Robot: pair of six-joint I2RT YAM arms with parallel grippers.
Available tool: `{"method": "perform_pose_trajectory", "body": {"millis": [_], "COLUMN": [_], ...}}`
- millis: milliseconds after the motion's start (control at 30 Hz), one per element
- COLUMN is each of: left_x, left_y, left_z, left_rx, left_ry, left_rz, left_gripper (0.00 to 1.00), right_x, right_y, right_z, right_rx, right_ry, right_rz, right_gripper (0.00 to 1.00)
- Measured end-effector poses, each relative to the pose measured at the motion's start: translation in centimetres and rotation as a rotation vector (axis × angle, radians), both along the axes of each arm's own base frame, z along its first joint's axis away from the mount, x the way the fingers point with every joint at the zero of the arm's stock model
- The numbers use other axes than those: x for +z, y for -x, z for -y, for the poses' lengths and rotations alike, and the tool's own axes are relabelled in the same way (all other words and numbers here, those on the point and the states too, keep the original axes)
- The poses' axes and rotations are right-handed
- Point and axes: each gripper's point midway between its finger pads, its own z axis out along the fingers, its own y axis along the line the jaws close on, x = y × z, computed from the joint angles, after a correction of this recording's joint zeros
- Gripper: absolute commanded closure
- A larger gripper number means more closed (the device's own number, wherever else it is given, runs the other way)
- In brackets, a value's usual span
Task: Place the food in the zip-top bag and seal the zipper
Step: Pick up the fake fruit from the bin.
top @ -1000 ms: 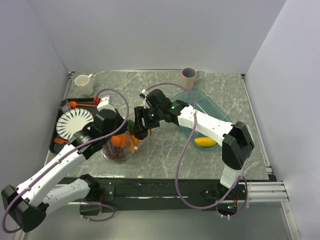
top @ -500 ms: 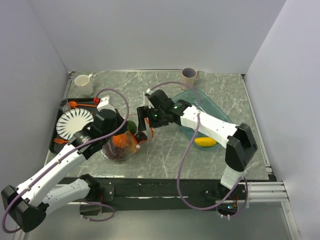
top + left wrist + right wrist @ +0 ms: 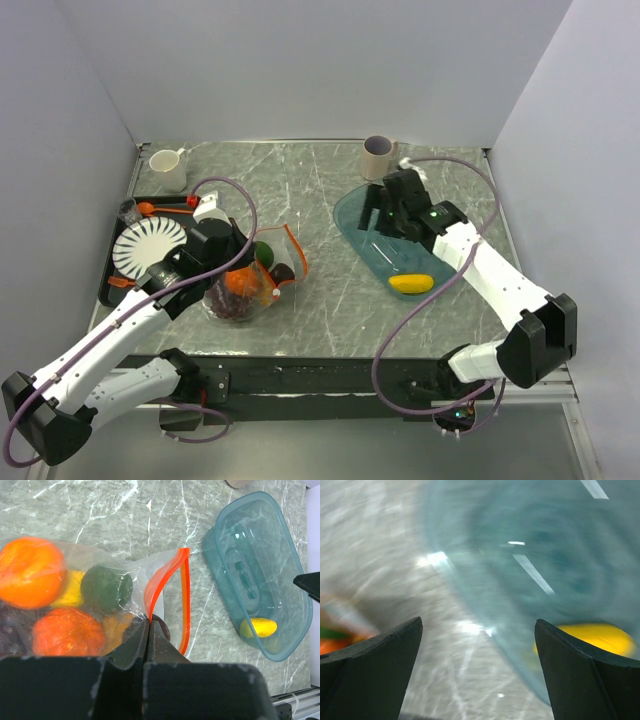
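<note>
Most of the food already sits inside the zip-top bag (image 3: 135,567): two orange fruits (image 3: 30,572), a yellow piece (image 3: 72,587) and the green avocado (image 3: 106,587) show through the clear plastic, with something dark purple low in the bag. One yellow lemon (image 3: 257,627) lies outside it, in the teal bowl (image 3: 260,545), well apart to the right on the counter (image 3: 330,300). The left hand (image 3: 149,625) is clenched on the bag's rim, pinching the plastic just beside the zipper (image 3: 167,592), whose orange-red strip gapes in a loop, so the mouth stands open and unsealed. The right hand (image 3: 477,624) hangs over the bowl with its fingers spread wide and nothing between them, the lemon off to one side of it. By my reckoning the job is well past halfway: that lemon needs bagging, then the zipper has to be run shut.
</note>
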Motion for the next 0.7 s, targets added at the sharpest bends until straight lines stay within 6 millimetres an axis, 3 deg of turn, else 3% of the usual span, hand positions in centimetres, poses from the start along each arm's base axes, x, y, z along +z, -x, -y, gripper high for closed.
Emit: {"method": "perform_pose_trajectory", "body": {"millis": [133,300,467,700], "left_x": [0.0,0.0,-0.4,-0.4], "left_y": [0.0,0.0,-0.2,-0.3], "left_z": [0.0,0.0,0.2,0.3], "left_rx": [0.0,-0.001,-0.003,-0.005], "left_ry": [0.0,-0.001,-0.007,-0.004], "left_rz": [0.0,-0.001,-0.011,-0.008], "left_gripper": [0.99,0.99,0.99,0.99], "right_x": [-1.6,-2.0,-3.8,-8.2], "right_y": [0.8,2.1,3.5,4.1], "right_z": [4.5,6.9,7.9,7.3], "right_rx": [-0.209,-0.397,-0.497,-0.496], "right_ry": [0.074,0.087,0.122,0.186], "right_rz": [-0.047,-0.072,-0.156,-0.31], "right_gripper": [0.0,0.0,0.0,0.0]}}
